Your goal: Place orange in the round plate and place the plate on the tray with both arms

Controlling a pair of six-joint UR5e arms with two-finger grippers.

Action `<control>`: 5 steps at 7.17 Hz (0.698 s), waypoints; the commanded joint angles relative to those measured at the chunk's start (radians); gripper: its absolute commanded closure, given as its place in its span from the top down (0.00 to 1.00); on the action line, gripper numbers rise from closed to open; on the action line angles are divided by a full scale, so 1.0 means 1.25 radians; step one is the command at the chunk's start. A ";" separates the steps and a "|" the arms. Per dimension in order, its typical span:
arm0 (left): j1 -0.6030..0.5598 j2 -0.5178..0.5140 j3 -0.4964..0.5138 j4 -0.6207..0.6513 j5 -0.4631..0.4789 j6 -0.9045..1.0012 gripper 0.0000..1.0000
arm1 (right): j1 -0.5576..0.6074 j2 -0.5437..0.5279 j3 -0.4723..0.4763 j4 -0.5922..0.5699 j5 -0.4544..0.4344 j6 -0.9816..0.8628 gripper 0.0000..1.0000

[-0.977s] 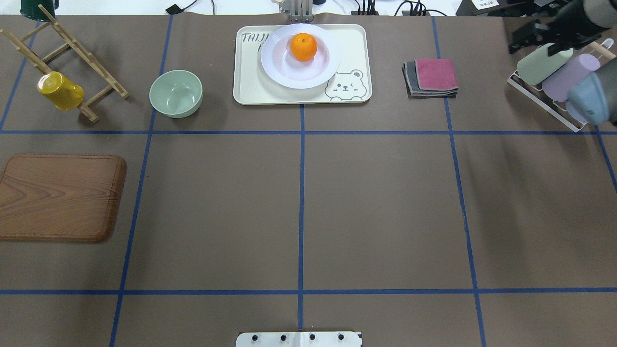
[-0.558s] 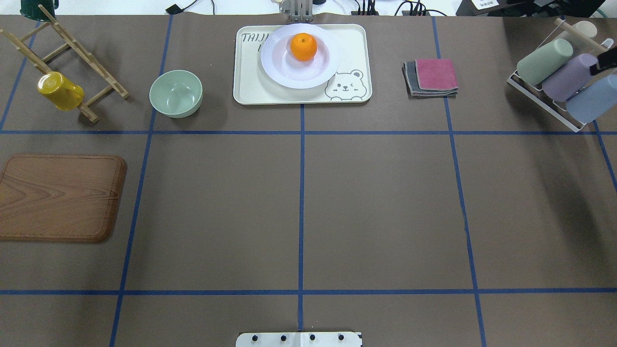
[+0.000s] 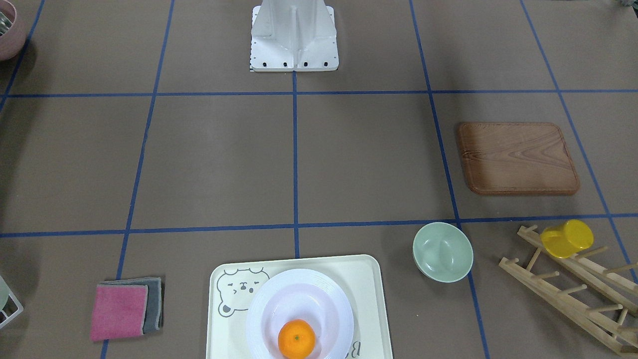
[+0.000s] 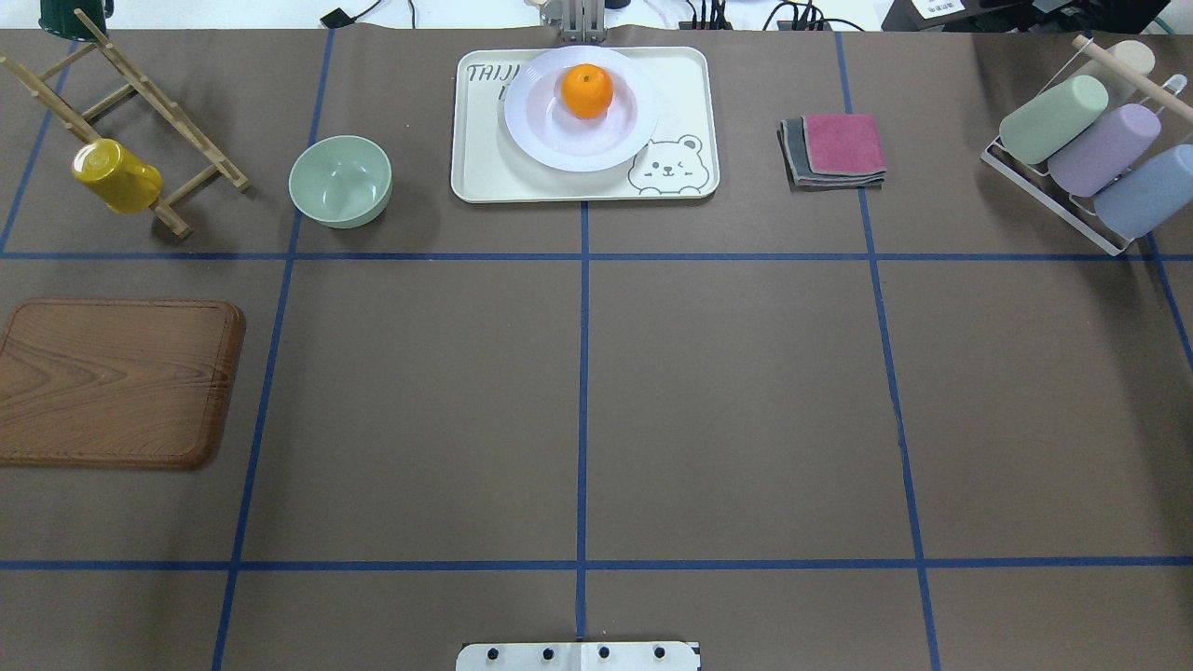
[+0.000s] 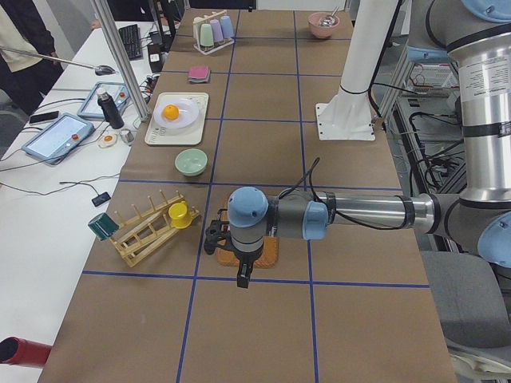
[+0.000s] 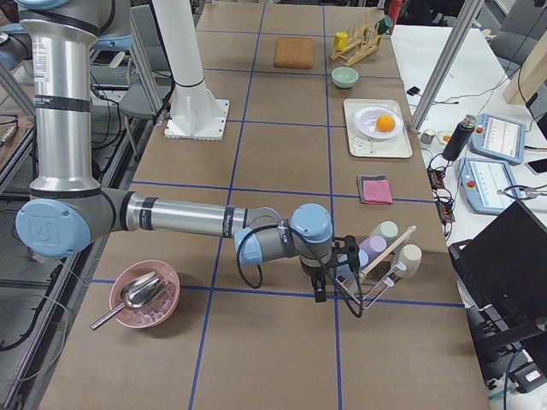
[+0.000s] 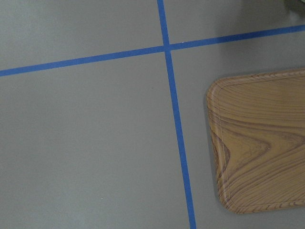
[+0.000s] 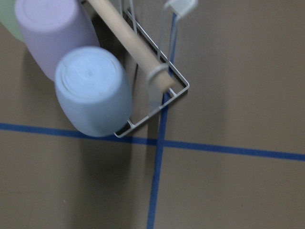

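The orange lies in the sunken centre of the white round plate. That plate rests on the cream bear tray at the far middle of the table; the same stack shows in the front-facing view as orange, plate and tray. Both arms are away from it and appear only in the side views. My left gripper hangs beside the wooden board. My right gripper hovers beside the cup rack. I cannot tell whether either is open or shut.
A pale green bowl stands left of the tray, and folded pink and grey cloths lie to its right. Wooden board, yellow cup on a wooden rack, wire rack of pastel cups, pink bowl with scoop.
The right arm, which hung over the cup rack at the overhead view's top right, has drawn back out of that view. Orange, plate and tray have not moved.
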 commanded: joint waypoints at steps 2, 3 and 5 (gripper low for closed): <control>0.000 0.003 0.001 -0.002 0.000 0.000 0.98 | 0.002 -0.013 0.067 -0.165 -0.010 -0.119 1.00; 0.001 0.003 0.001 -0.002 0.000 0.000 0.98 | 0.002 -0.018 0.066 -0.163 -0.011 -0.119 1.00; 0.001 0.003 0.001 -0.002 0.000 0.000 0.98 | 0.002 -0.018 0.061 -0.158 -0.010 -0.119 1.00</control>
